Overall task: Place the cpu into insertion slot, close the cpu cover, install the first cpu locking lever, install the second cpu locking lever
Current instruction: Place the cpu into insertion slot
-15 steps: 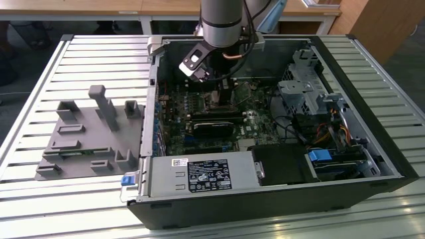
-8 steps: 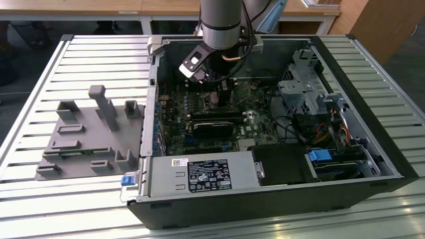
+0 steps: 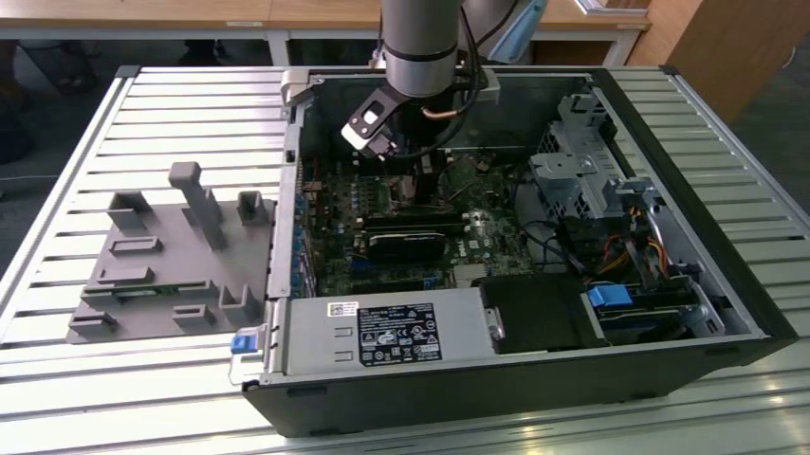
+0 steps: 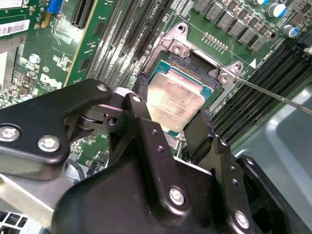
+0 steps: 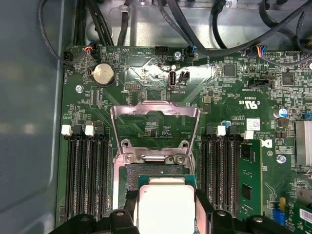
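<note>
Over the insertion slot (image 4: pixel 195 68), gripper (image 4: pixel 171 109) tight on the cpu (image 5: pixel 165 204) (cpu cover (image 5: pixel 155 108) open, white-lettered green board (image 5: pixel 146 83) around)

The slatted metal table (image 3: pixel 127 403) bears an open computer case (image 3: pixel 506 393) and — beside it — a grey fixture (image 3: pixel 152 275).

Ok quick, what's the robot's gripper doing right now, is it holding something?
Gripper: fingers closed on the cpu, at the insertion slot.

The cpu (image 5: pixel 165 207) has a dull silvery metal top, the cpu cover (image 5: pixel 155 108) shiny bare metal, the circuit board (image 5: pixel 229 95) glossy green.
</note>
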Robot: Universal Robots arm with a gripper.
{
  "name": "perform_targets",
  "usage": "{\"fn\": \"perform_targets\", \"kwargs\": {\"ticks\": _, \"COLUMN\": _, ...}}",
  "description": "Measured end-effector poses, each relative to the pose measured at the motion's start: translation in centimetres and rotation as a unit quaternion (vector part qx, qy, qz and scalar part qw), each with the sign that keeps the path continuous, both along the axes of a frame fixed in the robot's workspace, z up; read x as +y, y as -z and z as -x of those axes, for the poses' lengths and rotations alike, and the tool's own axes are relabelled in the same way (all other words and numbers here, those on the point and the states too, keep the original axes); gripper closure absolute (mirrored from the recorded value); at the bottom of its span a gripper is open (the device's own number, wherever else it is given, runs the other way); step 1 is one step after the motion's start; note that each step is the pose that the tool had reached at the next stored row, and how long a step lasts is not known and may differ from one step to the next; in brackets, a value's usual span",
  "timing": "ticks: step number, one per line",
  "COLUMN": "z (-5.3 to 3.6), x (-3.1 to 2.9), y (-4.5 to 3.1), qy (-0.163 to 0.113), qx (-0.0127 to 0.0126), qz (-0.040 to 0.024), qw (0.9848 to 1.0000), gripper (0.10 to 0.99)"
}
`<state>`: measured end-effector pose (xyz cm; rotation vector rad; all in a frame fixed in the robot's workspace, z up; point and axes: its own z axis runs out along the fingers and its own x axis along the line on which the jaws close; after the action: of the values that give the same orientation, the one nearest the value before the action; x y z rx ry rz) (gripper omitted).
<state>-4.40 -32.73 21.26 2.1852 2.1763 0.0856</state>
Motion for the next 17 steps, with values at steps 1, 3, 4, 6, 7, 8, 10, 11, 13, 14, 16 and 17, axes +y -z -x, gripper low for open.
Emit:
{"fn": "perform_targets", "kwargs": {"ticks": 1, "z": 0.0, "x": 0.07, "y": 0.06, "qy": 0.001, "qx": 0.0, "qz": 0.0, "qw": 1.0, "gripper": 0.545}}
{"fn": "perform_targets", "kwargs": {"ticks": 3, "z": 0.0, "x": 0.23, "y": 0.18, "qy": 0.002, "qx": 0.0001, "qz": 0.0001, "qw": 1.0, "gripper": 0.545}}
{"fn": "perform_targets", "kwargs": {"ticks": 4, "z": 0.0, "x": 0.31, "y": 0.24, "qy": 0.003, "qx": 0.0001, "qz": 0.0002, "qw": 1.0, "gripper": 0.545}}
{"fn": "perform_targets", "kwargs": {"ticks": 6, "z": 0.0, "x": 0.49, "y": 0.34, "qy": 0.004, "qx": 0.0001, "qz": 0.0005, "qw": 1.0, "gripper": 0.545}}
{"fn": "perform_targets", "kwargs": {"ticks": 7, "z": 0.0, "x": 0.56, "y": 0.39, "qy": 0.005, "qx": 0.0, "qz": 0.0005, "qw": 1.0, "gripper": 0.545}}
{"fn": "perform_targets", "kwargs": {"ticks": 8, "z": 0.0, "x": 0.63, "y": 0.45, "qy": 0.006, "qx": 0.0, "qz": 0.0005, "qw": 1.0, "gripper": 0.545}}
{"fn": "perform_targets", "kwargs": {"ticks": 10, "z": 0.0, "x": 0.74, "y": 0.59, "qy": 0.008, "qx": 0.0, "qz": 0.0005, "qw": 1.0, "gripper": 0.545}}
{"fn": "perform_targets", "kwargs": {"ticks": 11, "z": 0.0, "x": 0.77, "y": 0.66, "qy": 0.009, "qx": 0.0001, "qz": 0.0006, "qw": 1.0, "gripper": 0.545}}
{"fn": "perform_targets", "kwargs": {"ticks": 13, "z": 0.0, "x": 0.78, "y": 0.84, "qy": 0.009, "qx": 0.0002, "qz": 0.0007, "qw": 1.0, "gripper": 0.545}}
{"fn": "perform_targets", "kwargs": {"ticks": 14, "z": 0.0, "x": 0.78, "y": 0.93, "qy": 0.009, "qx": 0.0003, "qz": 0.0007, "qw": 1.0, "gripper": 0.545}}
{"fn": "perform_targets", "kwargs": {"ticks": 16, "z": 0.0, "x": 0.78, "y": 1.14, "qy": 0.009, "qx": 0.0004, "qz": 0.0008, "qw": 1.0, "gripper": 0.545}}
{"fn": "perform_targets", "kwargs": {"ticks": 17, "z": -0.01, "x": 0.78, "y": 1.23, "qy": 0.009, "qx": 0.0005, "qz": 0.0009, "qw": 1.0, "gripper": 0.545}}
